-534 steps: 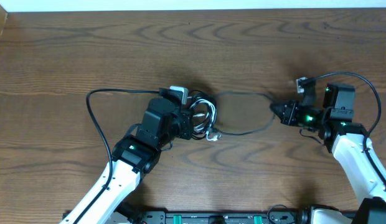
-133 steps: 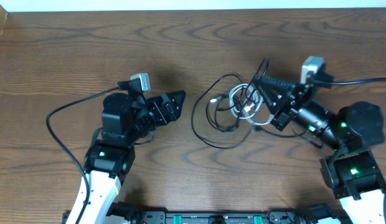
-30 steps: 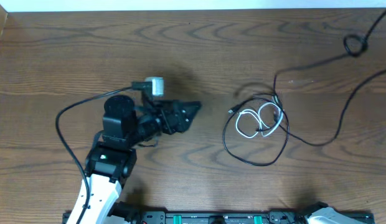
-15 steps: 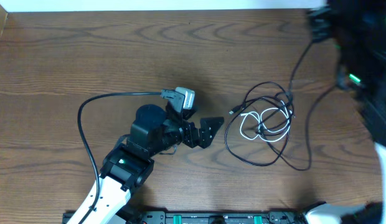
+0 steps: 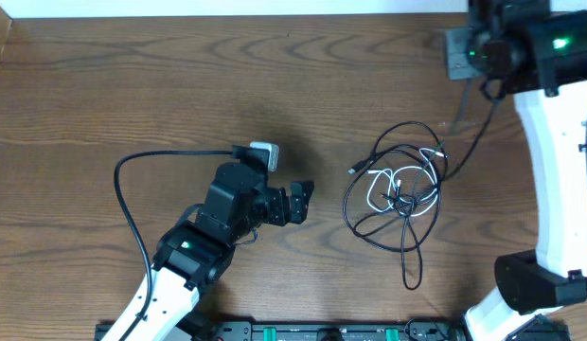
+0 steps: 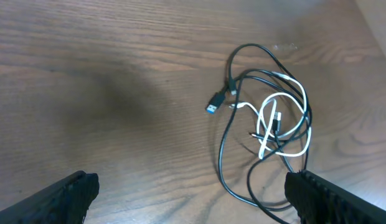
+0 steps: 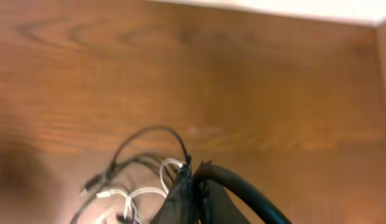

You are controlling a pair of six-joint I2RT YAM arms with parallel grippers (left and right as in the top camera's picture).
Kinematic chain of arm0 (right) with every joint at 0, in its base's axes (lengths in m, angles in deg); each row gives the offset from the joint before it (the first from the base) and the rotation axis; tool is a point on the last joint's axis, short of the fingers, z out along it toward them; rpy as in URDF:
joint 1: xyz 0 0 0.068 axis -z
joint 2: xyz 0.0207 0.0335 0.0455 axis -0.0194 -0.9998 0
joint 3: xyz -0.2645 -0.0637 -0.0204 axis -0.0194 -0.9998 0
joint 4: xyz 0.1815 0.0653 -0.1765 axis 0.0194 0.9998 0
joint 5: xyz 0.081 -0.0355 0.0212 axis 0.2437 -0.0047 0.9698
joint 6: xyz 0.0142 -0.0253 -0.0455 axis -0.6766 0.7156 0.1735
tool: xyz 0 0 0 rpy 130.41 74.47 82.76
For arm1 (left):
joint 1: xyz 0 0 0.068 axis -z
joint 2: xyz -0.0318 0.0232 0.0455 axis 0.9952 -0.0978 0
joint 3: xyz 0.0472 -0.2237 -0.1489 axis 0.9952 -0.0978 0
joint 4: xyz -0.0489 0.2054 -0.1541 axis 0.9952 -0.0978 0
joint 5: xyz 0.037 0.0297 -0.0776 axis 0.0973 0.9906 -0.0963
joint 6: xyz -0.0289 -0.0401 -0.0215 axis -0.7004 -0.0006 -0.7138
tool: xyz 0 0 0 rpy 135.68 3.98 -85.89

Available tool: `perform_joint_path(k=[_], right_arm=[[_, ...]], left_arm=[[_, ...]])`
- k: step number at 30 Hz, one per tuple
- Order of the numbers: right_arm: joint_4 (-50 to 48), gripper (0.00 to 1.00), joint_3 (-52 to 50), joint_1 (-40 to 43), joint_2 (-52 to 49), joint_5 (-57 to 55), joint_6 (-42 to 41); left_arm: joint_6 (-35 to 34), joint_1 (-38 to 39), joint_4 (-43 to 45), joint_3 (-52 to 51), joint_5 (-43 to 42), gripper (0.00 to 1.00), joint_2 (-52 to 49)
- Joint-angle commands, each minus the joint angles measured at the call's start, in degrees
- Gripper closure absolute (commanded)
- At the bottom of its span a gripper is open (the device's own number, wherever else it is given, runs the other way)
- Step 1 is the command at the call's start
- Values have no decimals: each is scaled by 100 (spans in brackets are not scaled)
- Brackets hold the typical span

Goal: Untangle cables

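I have the left gripper (image 5: pixel 297 201) well above the table (image 5: pixel 133 76), roughly midway between the left and right edges and a little nearer the front edge than the back. Its jaws stand wide apart with nothing between them; in the left wrist view the two fingertips (image 6: pixel 75 193) sit at the bottom corners of the picture with bare wood between

The cables (image 5: pixel 402 194) lie in one loose heap on the right half of the table, well apart from the left gripper and on the side its open jaws point toward. The white cable (image 5: pixel 381 185) is coiled in small loops in the middle of the heap, and the black cables (image 5: pixel 369 223) run around and across it in wider loops. A blue-tipped plug (image 6: pixel 213 107) sticks out of the heap on the side facing the left gripper. One narrow black loop sticks out toward the front edge

The right gripper (image 7: pixel 188 186) is raised high above the back right corner with its jaws pressed together. A black strand climbs from the heap toward it in the overhead view, but I cannot tell whether that strand is pinched between the jaws
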Motion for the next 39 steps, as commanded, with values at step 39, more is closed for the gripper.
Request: perform_joint_path(k=[39], right_arm=[[-1600, 99, -1349, 321, -179, 4614, -291]], left_arm=[[1497, 205, 1360, 116, -2540, 2, -334]])
